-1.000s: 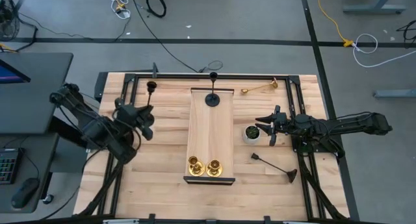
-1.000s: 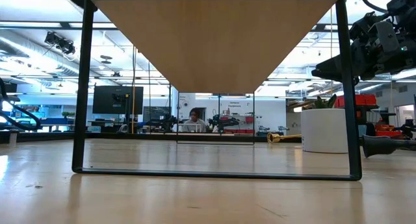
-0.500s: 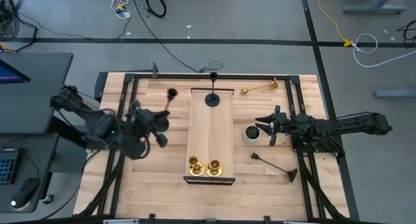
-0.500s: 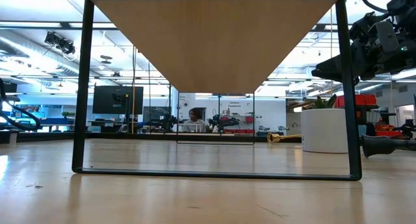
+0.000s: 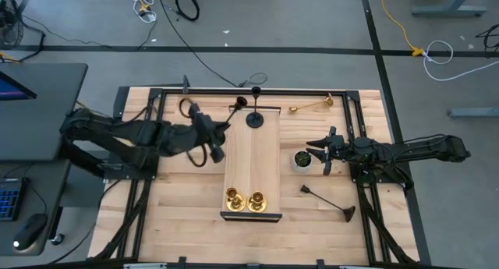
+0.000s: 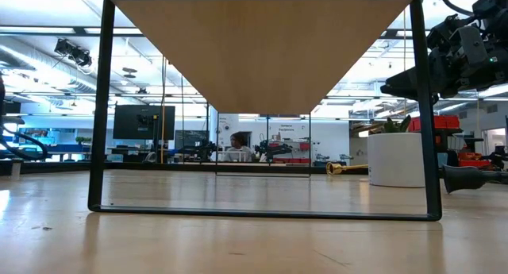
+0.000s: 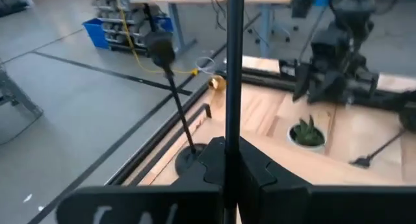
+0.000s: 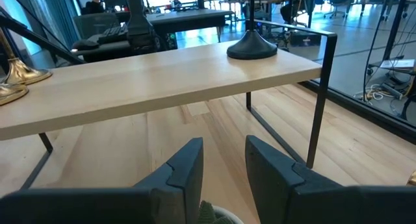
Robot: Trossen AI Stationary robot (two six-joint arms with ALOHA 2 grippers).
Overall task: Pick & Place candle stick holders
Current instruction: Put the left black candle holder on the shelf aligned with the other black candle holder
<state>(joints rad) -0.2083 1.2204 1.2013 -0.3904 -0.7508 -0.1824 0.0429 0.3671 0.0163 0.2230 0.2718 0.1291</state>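
Observation:
My left gripper [image 5: 217, 134] is shut on a black candle stick holder [image 5: 236, 105] at the far-left corner of the raised wooden stand [image 5: 251, 164]. A second black holder [image 5: 255, 118] stands upright on its base at the stand's far end, and two brass ones [image 5: 233, 197] [image 5: 256, 199] stand at the near end. A brass holder [image 5: 312, 105] lies on its side at the far right. A black one [image 5: 327, 199] lies on its side at the near right. My right gripper [image 5: 323, 154] is open and empty beside the white plant pot [image 5: 301, 159]. My left gripper pinches the black holder's thin stem [image 7: 233, 120] between its two shut fingers [image 7: 214, 160], which lie across it. The arm reaches in from the table's left. The holder is lifted clear, and its stem end [image 5: 238, 104] sticks out toward the table's far edge.
A black metal frame [image 5: 156, 97] runs around the table's edges. The stand rests on thin black legs [image 6: 99, 107], with open room under it. The pot [image 6: 397, 159] stands just right of the stand. Bare wood lies at the near left.
My left gripper has gone toward the table's right edge, from the table's left part to the stand's far-left corner. It has carried the black holder along, lifted clear and still gripped.

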